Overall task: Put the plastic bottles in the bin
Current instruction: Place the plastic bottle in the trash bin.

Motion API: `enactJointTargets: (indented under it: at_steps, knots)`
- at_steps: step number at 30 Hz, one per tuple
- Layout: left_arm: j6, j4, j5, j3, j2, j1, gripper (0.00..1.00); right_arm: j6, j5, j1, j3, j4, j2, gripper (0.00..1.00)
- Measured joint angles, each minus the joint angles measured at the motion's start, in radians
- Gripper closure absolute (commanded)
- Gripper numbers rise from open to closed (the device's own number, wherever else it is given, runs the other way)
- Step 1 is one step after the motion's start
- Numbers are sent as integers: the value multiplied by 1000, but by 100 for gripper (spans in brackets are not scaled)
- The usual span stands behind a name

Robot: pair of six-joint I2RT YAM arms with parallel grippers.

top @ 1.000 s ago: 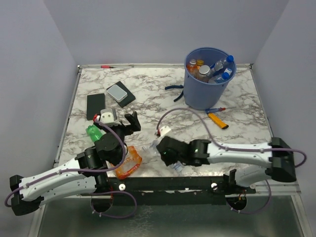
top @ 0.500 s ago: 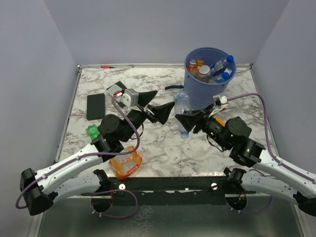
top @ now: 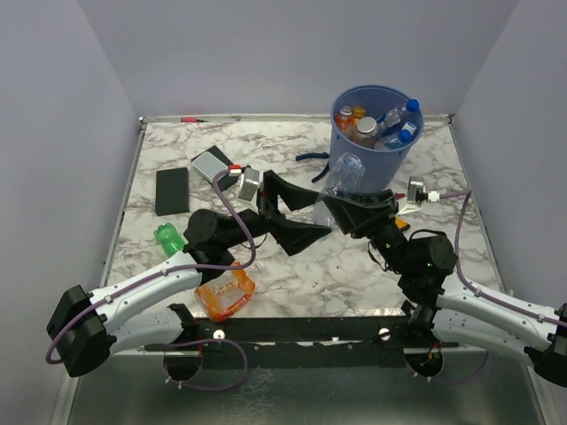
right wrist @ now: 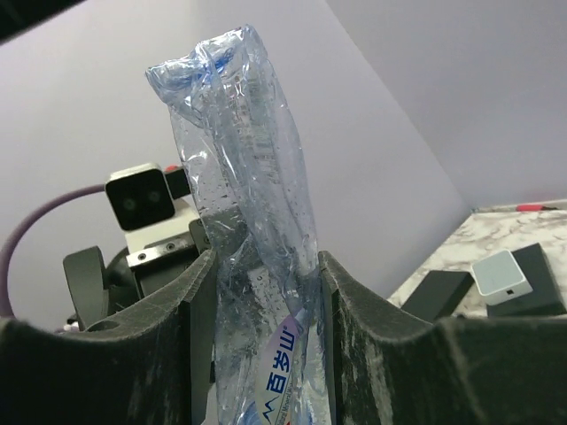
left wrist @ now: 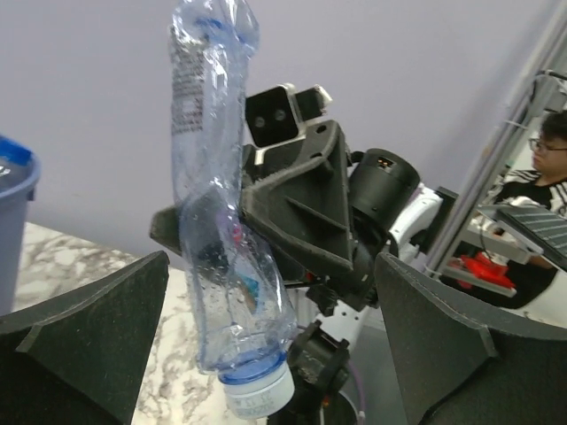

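Observation:
My right gripper (top: 344,205) is shut on a crushed clear bottle (top: 342,175) and holds it upright in the air beside the near left wall of the blue bin (top: 356,173). In the right wrist view the bottle (right wrist: 249,177) is pinched between my fingers (right wrist: 350,319). The left wrist view shows it cap down (left wrist: 221,230). The bin holds several bottles (top: 381,124). My left gripper (top: 297,209) is open and empty, just left of the held bottle. A green bottle (top: 168,237) and an orange packet (top: 226,293) lie near the left arm.
A flat black slab (top: 172,189) and a grey device on a black pad (top: 215,166) lie at the left. An orange-handled tool (top: 391,216) lies at the bin's foot. A red pen (top: 190,119) lies on the back edge. The bin's wall (left wrist: 12,221) shows at the left wrist view's left edge.
My right gripper has lifted the clear bottle from the table's front up to the bin's side. My left gripper has swung right, open, toward the held bottle.

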Motion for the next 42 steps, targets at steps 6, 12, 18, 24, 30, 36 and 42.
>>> enactJointTargets:
  at_steps: [6, 12, 18, 24, 30, 36, 42]
  knots:
    - [-61, 32, 79, 0, 32, 0, 1, 42, -4, 0, -26, 148, 48, 72]
    - [-97, 50, 111, 0, 34, 1, 20, 64, -30, 0, -27, 231, 72, 72]
    - [-127, 57, 124, 0, 73, 2, 55, 77, -73, 0, -23, 226, 83, 71]
    - [-130, 50, 122, 0, 78, 3, 72, 77, -97, 0, -17, 181, 64, 25]
    - [-28, -80, 97, 1, 34, 3, 81, 37, -116, 0, 125, -164, -17, 1]
    - [312, -395, -8, 83, -70, -3, 89, -92, -96, 0, 406, -700, -101, 0]
    - [901, -661, -186, 99, -133, -36, 100, -232, -66, 0, 802, -1187, -47, 0]
